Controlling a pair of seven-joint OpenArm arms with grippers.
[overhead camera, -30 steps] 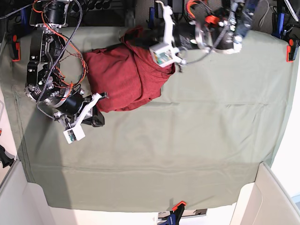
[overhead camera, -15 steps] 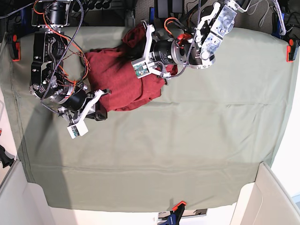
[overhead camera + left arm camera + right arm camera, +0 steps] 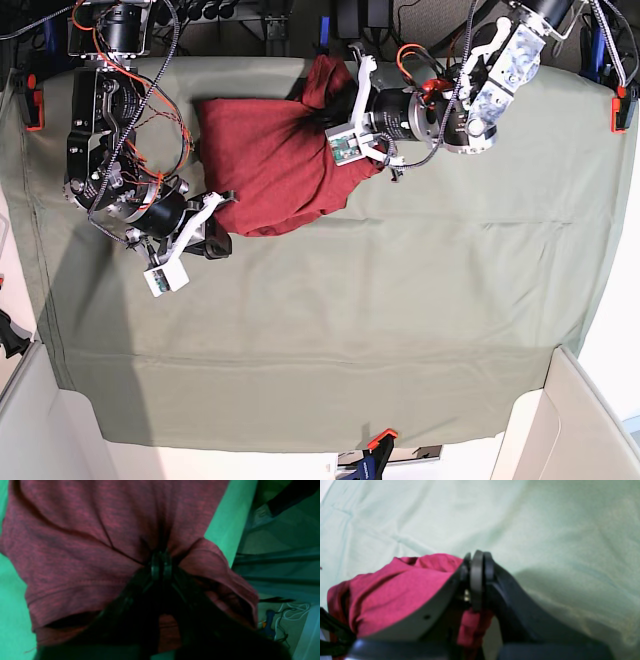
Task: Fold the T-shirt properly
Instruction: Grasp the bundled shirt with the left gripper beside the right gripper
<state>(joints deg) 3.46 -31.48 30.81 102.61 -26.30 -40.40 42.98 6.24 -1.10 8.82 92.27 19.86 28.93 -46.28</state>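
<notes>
The dark red T-shirt (image 3: 265, 165) lies bunched at the back left of the pale green table cloth (image 3: 400, 300). My left gripper (image 3: 335, 125) is at the shirt's right edge. In the left wrist view it (image 3: 160, 565) is shut on a gathered fold of the T-shirt (image 3: 82, 542), with creases running into the pinch. My right gripper (image 3: 218, 215) sits at the shirt's front left corner. In the right wrist view its jaws (image 3: 476, 580) are pressed together, and red T-shirt (image 3: 395, 590) fabric bulges to their left and shows between the fingers lower down.
Clamps hold the cloth at the front edge (image 3: 380, 440), the left edge (image 3: 33, 100) and the right edge (image 3: 620, 105). White bin walls stand at the front right (image 3: 590, 420) and front left (image 3: 25, 410). Cables and mounts line the back.
My left gripper has carried its pinch of fabric to the right, drawing the shirt out wider. The right gripper has stayed at the front left corner.
</notes>
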